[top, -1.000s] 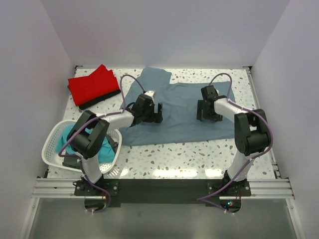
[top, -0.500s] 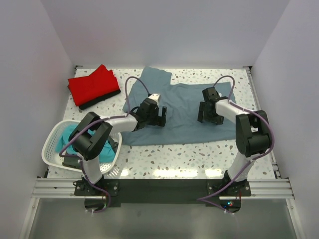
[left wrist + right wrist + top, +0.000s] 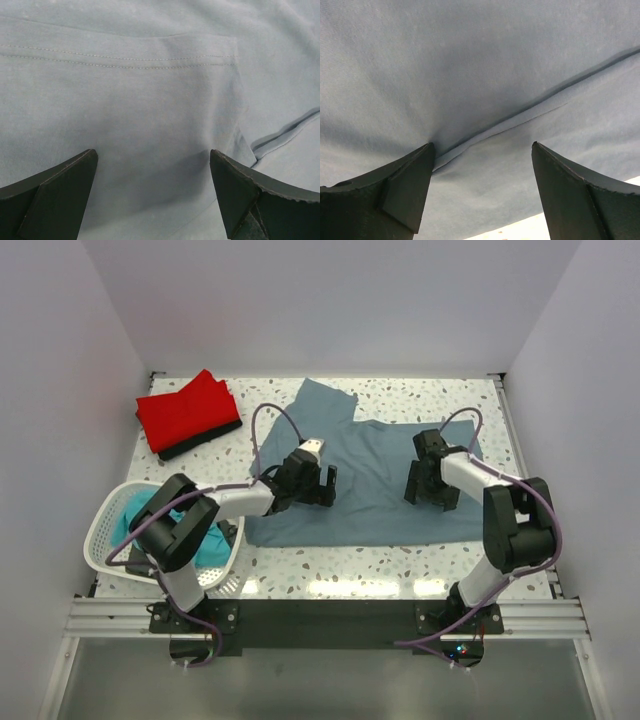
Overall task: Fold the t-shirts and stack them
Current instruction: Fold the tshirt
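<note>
A large grey-blue t-shirt lies spread across the middle of the table, one sleeve pointing to the far left. My left gripper stands open, low over its left part. In the left wrist view the cloth fills the gap between the wide fingers. My right gripper is open over the shirt's right part, and a folded edge runs between its fingers. A folded red t-shirt rests on a black one at the far left. A teal t-shirt sits in the basket.
A white lattice basket stands at the near left beside the left arm's base. White walls close in the table on three sides. Speckled tabletop shows along the near edge and as a strip under the right gripper.
Both grippers have moved toward the near edge and a little to the right, still open. The grey-blue t-shirt has slid the same way with them.
</note>
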Motion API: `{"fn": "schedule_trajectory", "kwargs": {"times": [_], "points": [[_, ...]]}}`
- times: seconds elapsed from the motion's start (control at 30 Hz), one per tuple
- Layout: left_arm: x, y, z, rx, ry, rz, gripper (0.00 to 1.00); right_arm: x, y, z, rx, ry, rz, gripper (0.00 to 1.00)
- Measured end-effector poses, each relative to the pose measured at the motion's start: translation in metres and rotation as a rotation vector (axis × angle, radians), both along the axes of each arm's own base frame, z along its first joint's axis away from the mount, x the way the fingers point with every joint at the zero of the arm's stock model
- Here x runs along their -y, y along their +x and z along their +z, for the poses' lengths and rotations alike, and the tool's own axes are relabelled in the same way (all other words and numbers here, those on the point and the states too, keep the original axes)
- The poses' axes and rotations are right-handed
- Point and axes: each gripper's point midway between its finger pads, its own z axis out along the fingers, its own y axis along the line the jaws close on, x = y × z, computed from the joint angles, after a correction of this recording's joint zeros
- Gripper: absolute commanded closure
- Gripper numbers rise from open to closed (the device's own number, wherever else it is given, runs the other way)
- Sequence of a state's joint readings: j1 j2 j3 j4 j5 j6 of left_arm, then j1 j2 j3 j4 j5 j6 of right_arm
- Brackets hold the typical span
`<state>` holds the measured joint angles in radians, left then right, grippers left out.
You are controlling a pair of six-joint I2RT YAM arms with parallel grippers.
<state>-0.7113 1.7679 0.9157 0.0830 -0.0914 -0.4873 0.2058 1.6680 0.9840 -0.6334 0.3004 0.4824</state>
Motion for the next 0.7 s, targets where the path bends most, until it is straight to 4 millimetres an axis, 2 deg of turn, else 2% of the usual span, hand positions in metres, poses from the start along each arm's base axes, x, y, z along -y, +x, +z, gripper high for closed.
{"fn": "schedule_trajectory", "kwargs": {"times": [0.23, 0.27, 0.4, 0.63, 0.7], "points": [[-0.003, -0.02, 0.001, -0.034, 0.001, 0.002, 0.0, 0.007, -0.026, 0.002, -0.053, -0.013, -0.028, 0.17], [-0.005, -0.024, 0.001, -0.046, 0.001, 0.005, 0.0, 0.009, -0.036, 0.002, -0.073, -0.021, -0.035, 0.17], [-0.006, -0.029, 0.001, -0.063, 0.004, 0.007, 0.0, 0.013, -0.052, 0.002, -0.104, -0.029, -0.05, 0.17], [-0.011, -0.038, 0.004, -0.098, 0.027, 0.007, 0.0, 0.014, -0.061, 0.004, -0.128, -0.035, -0.063, 0.17], [-0.009, -0.035, 0.012, -0.107, 0.036, 0.008, 0.0, 0.017, -0.066, 0.008, -0.146, -0.047, -0.064, 0.17]]}}
